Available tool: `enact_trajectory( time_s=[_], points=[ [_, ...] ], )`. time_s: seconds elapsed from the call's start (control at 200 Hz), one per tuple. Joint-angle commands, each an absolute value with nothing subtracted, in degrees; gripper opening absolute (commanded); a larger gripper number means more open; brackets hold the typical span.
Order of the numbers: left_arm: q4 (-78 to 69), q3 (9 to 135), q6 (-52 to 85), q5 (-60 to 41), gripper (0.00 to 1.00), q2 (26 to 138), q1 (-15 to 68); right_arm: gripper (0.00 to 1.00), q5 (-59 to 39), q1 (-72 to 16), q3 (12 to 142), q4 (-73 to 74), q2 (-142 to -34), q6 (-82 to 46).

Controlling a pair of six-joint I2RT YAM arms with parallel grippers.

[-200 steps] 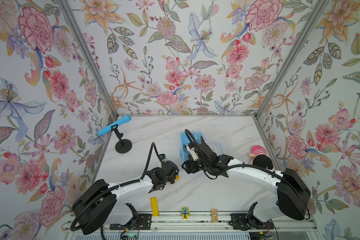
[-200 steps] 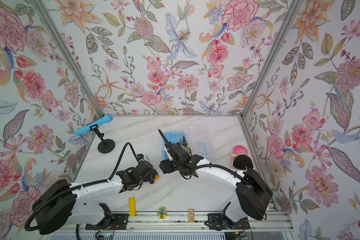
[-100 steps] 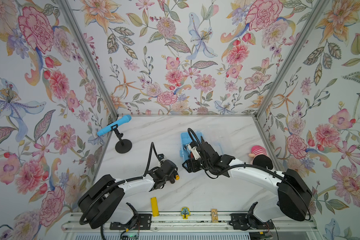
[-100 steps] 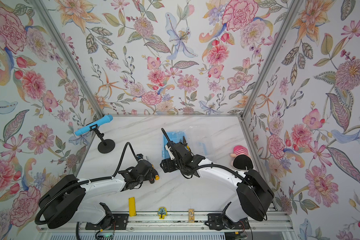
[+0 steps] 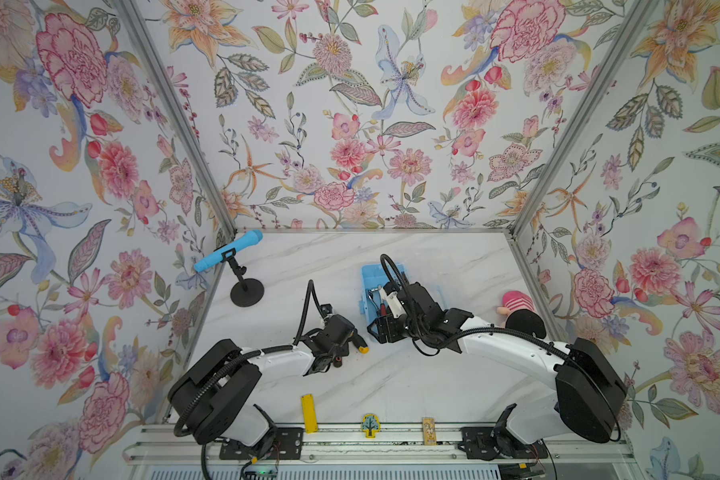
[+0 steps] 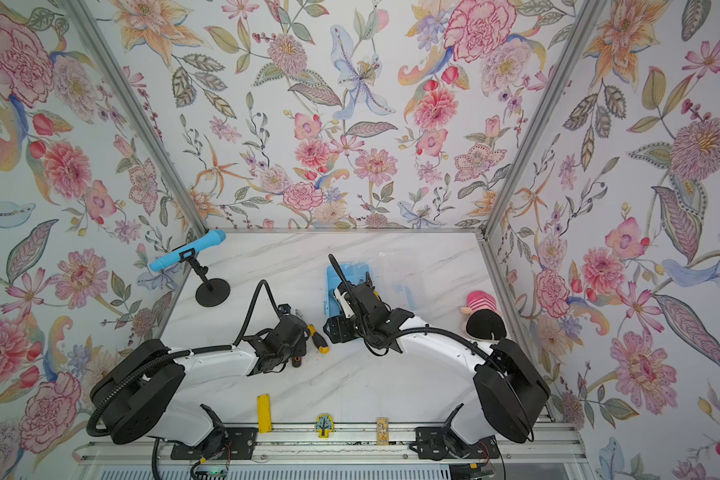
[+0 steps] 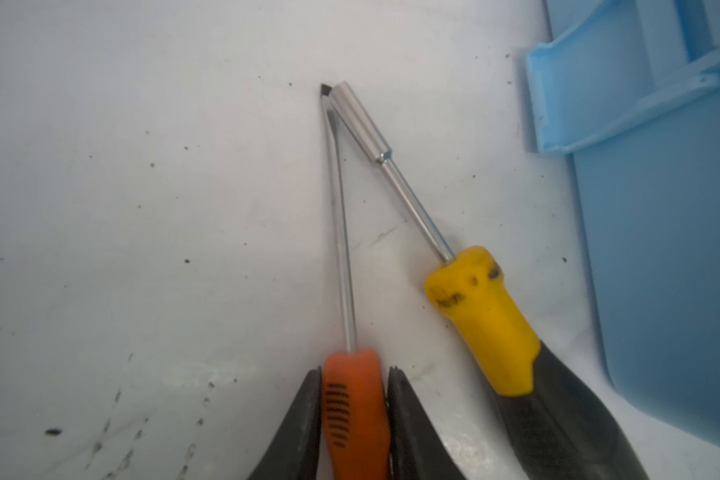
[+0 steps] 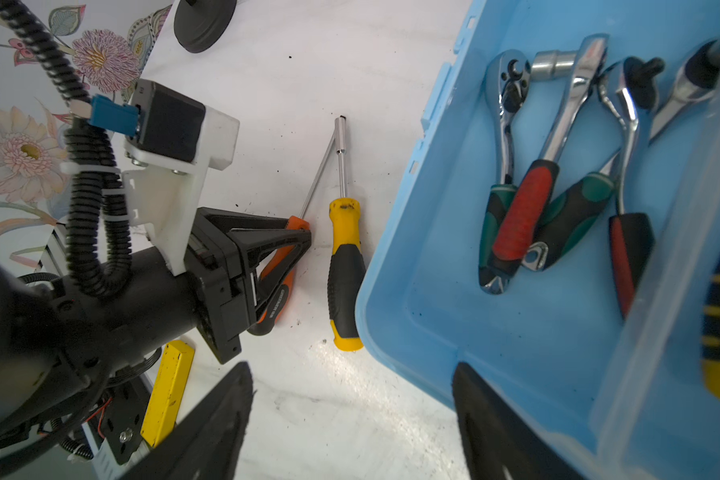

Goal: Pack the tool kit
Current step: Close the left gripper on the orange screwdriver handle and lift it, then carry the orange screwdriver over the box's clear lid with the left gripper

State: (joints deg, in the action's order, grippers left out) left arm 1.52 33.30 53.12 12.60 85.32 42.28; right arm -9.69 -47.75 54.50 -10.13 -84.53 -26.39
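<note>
White marble-look tabletop [image 5: 412, 386], floral wallpaper [image 5: 350, 124] on all three walls. Blue microphone [image 5: 228, 251] on its stand is up at 10 o'clock, and there's a yellow bar [image 5: 309, 412] at the 6 o'clock edge. The light-blue tool box [image 5: 370, 275] sits just past centre toward 12, open, with ratchet wrenches [image 8: 524, 216] lying inside.

Left claw [image 7: 356, 370] is pinched onto the orange screwdriver [image 7: 352, 399] by its handle. It's flat on the table at the box's 8 o'clock, its tip right against the yellow nut driver [image 7: 487, 316].

Right claw [image 8: 352, 365] gapes wide, empty, straddling the box's near wall.
</note>
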Motion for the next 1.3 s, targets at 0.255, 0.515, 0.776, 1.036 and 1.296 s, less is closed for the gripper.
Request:
enact_trajectory(
  time_s=[0.255,0.515,0.776,1.036,1.296],
  points=[
    [8.46,35.98,47.60,11.89,0.00,85.67,39.31,0.77,-11.96,-46.76,53.43,-8.16,-83.26,-27.56],
    [13.27,43.02,45.11,11.80,0.00,76.87,39.37,0.77,-11.84,-46.09,53.07,-8.04,-80.16,-28.90],
    [12.49,55.06,43.60,10.94,0.00,77.17,43.97,0.76,-8.69,-43.89,49.92,-7.92,-70.26,-31.36],
    [8.33,64.23,42.43,4.65,0.00,84.48,46.17,0.76,-4.55,-39.26,47.58,-16.79,-59.54,-31.44],
    [0.02,73.02,45.93,1.63,0.00,92.99,49.88,0.76,-5.47,-31.32,43.06,-21.04,-50.80,-31.64]
  ],
)
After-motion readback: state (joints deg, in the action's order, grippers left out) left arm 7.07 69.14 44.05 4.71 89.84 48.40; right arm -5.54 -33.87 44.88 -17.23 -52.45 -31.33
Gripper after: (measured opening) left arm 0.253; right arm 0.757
